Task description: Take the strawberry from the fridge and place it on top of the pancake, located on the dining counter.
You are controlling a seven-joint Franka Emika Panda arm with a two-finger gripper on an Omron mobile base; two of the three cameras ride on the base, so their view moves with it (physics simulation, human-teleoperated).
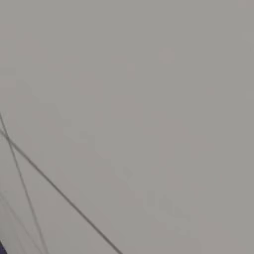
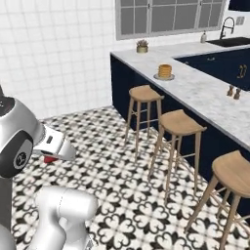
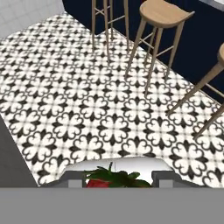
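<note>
The jaws pinch the strawberry (image 3: 101, 181), red with green leaves, at the bottom middle of the hand view. In the right base view a bit of red (image 2: 49, 158) peeks out under the white arm at the middle left. The pancake (image 2: 165, 71) sits on a pale plate (image 2: 158, 77) on the marble worktop (image 2: 205, 93) in the upper right. Two small brown shakers (image 2: 233, 92) stand further right on the worktop. Three wooden stools (image 2: 181, 123) stand beside it on the black and white tiled floor (image 2: 122, 195).
</note>
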